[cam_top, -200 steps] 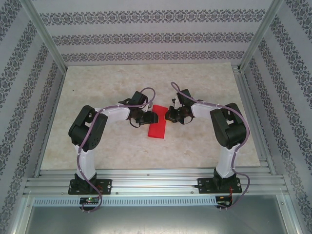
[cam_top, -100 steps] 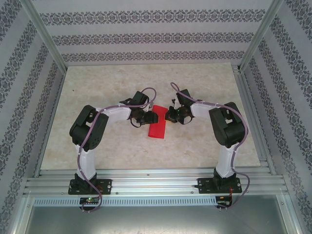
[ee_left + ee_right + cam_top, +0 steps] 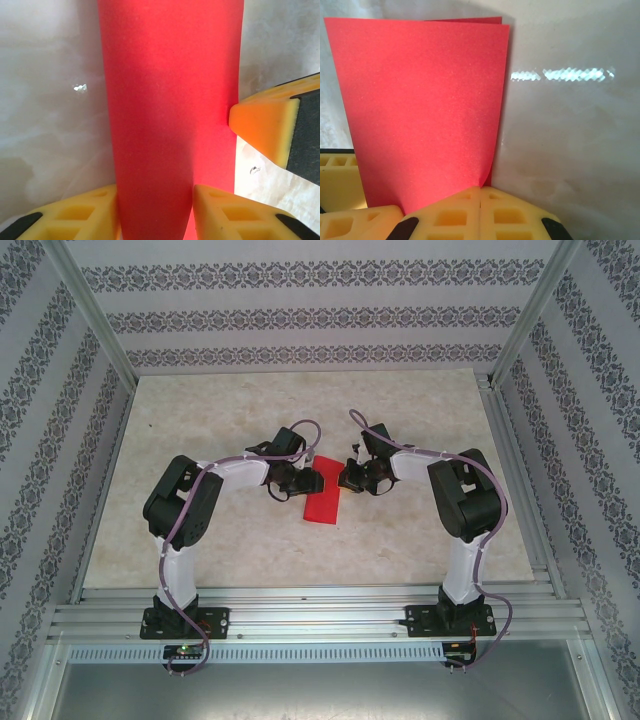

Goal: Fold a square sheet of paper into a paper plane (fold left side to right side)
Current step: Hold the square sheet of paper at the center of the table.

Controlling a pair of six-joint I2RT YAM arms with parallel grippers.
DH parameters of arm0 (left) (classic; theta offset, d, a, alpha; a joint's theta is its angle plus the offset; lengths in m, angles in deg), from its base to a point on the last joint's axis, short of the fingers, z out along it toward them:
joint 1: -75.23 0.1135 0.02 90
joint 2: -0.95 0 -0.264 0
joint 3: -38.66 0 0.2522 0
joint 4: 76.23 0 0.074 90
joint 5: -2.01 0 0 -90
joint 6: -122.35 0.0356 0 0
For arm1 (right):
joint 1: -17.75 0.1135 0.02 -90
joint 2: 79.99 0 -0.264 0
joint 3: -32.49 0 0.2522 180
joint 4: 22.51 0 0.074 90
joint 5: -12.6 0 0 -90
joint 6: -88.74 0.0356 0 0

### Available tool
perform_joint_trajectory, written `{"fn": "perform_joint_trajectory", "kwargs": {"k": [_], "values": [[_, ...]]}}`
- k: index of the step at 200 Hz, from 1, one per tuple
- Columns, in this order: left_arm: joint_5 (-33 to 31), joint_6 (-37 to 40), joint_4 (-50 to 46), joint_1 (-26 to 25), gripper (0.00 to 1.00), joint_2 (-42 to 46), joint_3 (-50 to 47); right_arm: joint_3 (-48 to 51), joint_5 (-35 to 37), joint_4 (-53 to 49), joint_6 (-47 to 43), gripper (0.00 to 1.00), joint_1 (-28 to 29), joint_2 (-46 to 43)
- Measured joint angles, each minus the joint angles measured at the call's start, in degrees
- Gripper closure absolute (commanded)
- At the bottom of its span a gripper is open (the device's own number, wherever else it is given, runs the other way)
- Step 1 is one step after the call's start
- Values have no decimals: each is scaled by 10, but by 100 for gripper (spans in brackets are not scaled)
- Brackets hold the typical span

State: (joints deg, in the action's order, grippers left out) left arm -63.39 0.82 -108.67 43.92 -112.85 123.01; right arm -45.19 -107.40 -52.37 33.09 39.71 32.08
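Observation:
The red sheet of paper point(image 3: 322, 502) lies mid-table, folded in half into a narrow rectangle. In the left wrist view its rounded fold point(image 3: 165, 100) bulges up between my left gripper's yellow fingers point(image 3: 95, 217). My left gripper point(image 3: 156, 195) is closing on the fold from both sides. My right gripper point(image 3: 346, 476) is at the middle of the paper's right edge, facing my left gripper point(image 3: 310, 481). In the right wrist view the paper's lifted top layer point(image 3: 420, 100) curls down into my shut right gripper point(image 3: 480, 192), which pinches its edge.
The pale marble-look table point(image 3: 200, 420) has free room all round the paper. Aluminium frame rails point(image 3: 300, 605) run along the near edge, and patterned walls close in the sides and back. An orange finger of the right gripper point(image 3: 262, 127) rests against the paper's edge.
My left gripper's jaws have narrowed on the paper's fold. Both arms and the paper have stayed almost where they were.

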Motion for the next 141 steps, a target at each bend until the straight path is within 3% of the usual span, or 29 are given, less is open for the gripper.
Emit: {"fn": "perform_joint_trajectory", "kwargs": {"k": [141], "values": [[-14,7,-7,-3,61,-3,4,-1,0,0,0,93,0,1]]}}
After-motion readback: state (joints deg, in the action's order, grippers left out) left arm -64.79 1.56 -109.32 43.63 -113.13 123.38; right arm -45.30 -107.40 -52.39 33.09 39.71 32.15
